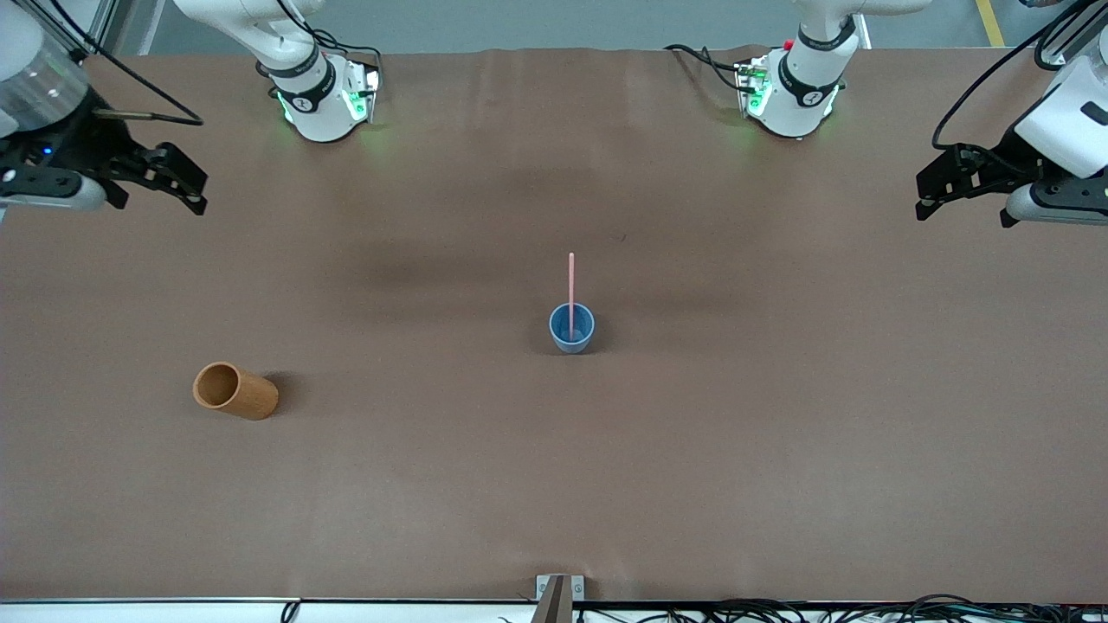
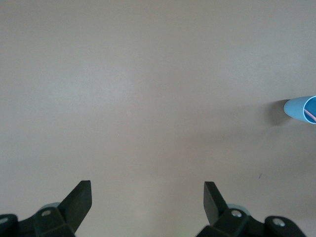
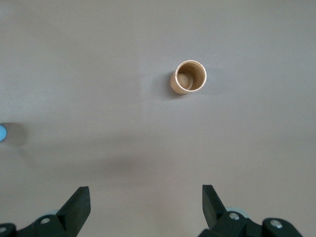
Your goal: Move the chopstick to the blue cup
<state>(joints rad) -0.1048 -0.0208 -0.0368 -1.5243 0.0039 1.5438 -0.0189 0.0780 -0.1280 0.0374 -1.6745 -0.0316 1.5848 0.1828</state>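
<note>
front view showed the thin pale pink chopstick [image 1: 571,290] upright in the small light-blue cup [image 1: 571,329], well apart from the left gripper [image 1: 963,192] and right gripper [image 1: 164,180], both spread wide and empty.

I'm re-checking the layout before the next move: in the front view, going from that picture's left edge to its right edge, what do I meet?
Right gripper, open over the table's edge → brown cylinder → blue cup with the chopstick standing in it → left gripper, open over the table's edge at the left arm's end.
</note>
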